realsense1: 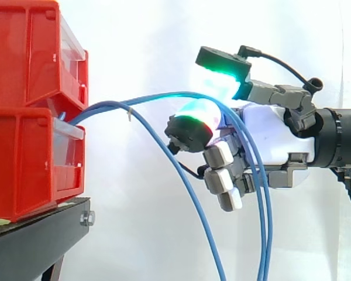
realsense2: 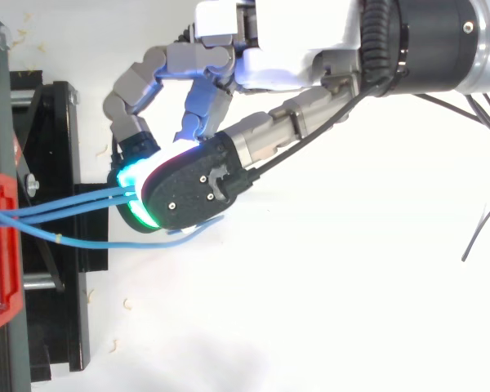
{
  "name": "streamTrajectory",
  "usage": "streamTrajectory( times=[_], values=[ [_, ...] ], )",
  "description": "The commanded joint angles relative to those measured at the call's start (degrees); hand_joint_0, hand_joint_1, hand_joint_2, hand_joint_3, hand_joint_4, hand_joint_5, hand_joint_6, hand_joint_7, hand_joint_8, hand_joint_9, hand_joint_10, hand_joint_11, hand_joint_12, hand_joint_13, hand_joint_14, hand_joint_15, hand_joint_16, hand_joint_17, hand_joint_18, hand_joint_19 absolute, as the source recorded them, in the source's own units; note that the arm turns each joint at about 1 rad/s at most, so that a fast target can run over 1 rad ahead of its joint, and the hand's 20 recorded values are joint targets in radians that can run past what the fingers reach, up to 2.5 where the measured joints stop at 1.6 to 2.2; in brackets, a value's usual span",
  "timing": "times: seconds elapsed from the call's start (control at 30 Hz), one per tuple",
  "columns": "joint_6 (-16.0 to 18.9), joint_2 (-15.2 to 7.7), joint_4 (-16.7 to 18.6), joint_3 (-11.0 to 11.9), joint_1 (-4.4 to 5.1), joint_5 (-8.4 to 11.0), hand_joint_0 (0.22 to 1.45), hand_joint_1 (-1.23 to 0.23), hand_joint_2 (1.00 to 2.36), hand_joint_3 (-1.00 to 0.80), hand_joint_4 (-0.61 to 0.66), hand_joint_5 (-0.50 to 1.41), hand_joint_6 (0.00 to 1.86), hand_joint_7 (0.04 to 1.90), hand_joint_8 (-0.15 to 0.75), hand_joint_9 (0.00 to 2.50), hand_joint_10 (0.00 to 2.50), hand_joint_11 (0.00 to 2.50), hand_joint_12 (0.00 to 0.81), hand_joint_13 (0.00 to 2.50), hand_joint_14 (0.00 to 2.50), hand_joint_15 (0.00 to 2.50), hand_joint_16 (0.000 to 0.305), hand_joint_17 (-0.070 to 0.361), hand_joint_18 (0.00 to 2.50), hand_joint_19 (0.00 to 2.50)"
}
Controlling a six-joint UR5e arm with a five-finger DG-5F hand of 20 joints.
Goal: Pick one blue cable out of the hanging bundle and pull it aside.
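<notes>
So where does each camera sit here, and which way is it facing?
Side view: beside the work, level, facing across red bins and blue cables; hand and arm enter from the right.
Top view: above, looking down; hand and wrist enter from top right.
Shared: hand pinching cables that run from the bins.

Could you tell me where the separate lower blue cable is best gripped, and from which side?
I would grip the lower blue cable on its free span between the red bins and the hand, pinching from below: there it sags apart from the upper pair the fingers pinch.
</notes>
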Motion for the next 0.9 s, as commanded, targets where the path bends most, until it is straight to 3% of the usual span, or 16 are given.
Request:
streamTrajectory(
  times=[0.0, 0.23, 0.43, 0.6, 0.87],
  values=[
    [0.0, 0.0, -0.1, 0.0, 0.00, -0.01, 0.56, -0.75, 1.02, -0.09, 0.16, -0.15, 0.89, 1.21, 0.362, 1.00, 0.02, 0.55, 0.395, 1.00, 0.02, 0.55, 0.056, 0.127, 0.99, 0.53],
    [-0.5, 0.0, -0.1, 0.0, -0.09, -0.01, 0.65, -0.85, 1.02, -0.26, 0.14, -0.16, 0.89, 1.28, 0.325, 0.93, 0.02, 0.55, 0.349, 0.94, 0.02, 0.56, 0.050, 0.112, 0.91, 0.51],
    [-0.8, 0.0, -0.1, 0.0, -0.09, -0.01, 0.73, -0.90, 1.00, -0.50, 0.04, -0.17, 0.89, 1.27, 0.311, 0.90, 0.01, 0.52, 0.343, 0.92, 0.02, 0.53, 0.048, 0.109, 0.89, 0.45],
    [-0.7, 0.0, -0.1, 0.0, -0.17, -0.01, 0.75, -0.92, 1.00, -0.50, -0.04, -0.18, 0.90, 1.21, 0.293, 0.87, 0.02, 0.53, 0.334, 0.91, 0.02, 0.52, 0.047, 0.106, 0.89, 0.43],
    [-0.7, 0.0, -0.1, -0.1, -0.53, -0.89, 0.72, -0.98, 1.00, -0.50, 0.02, -0.17, 0.90, 1.22, 0.296, 0.89, 0.01, 0.53, 0.324, 0.92, 0.02, 0.52, 0.046, 0.104, 0.88, 0.43]
  ],
)
